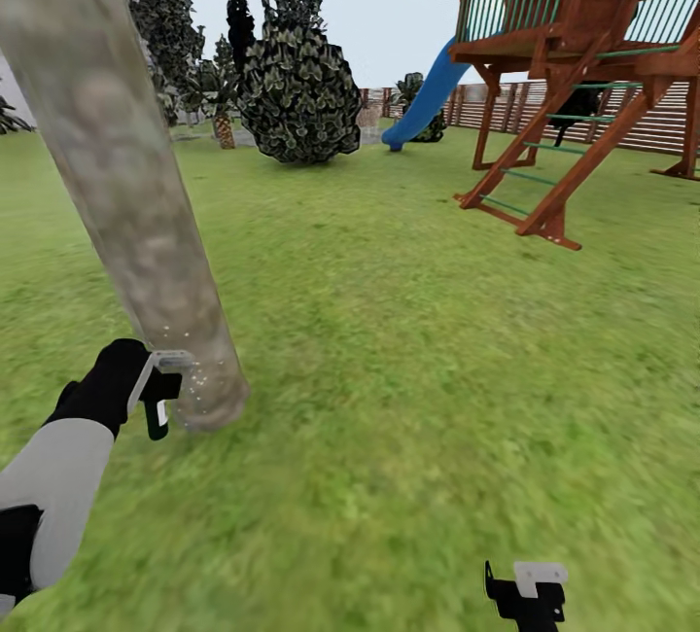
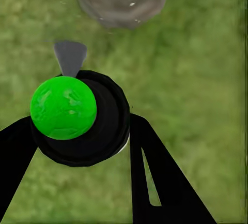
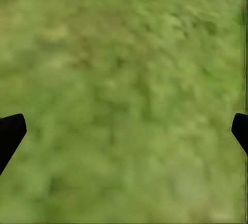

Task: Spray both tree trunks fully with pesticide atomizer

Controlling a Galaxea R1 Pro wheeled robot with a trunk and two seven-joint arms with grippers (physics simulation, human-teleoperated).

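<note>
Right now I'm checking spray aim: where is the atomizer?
In the head view's lower left, the atomizer is held in the left gripper, beside the tree trunk base.

Your left arm (image 1: 49, 496) has a smooth pale grey forearm shell, a black band near the elbow and a rounded black wrist. Your left gripper (image 1: 167, 384) carries pale grey-white finger plates; its fingers (image 2: 155, 182) look flat, black and slotted. Your right gripper (image 1: 530, 593) is black with a pale plate.

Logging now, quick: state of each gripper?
Left gripper: shut on the atomizer, by the trunk.
Right gripper: open, empty, over grass.
</note>
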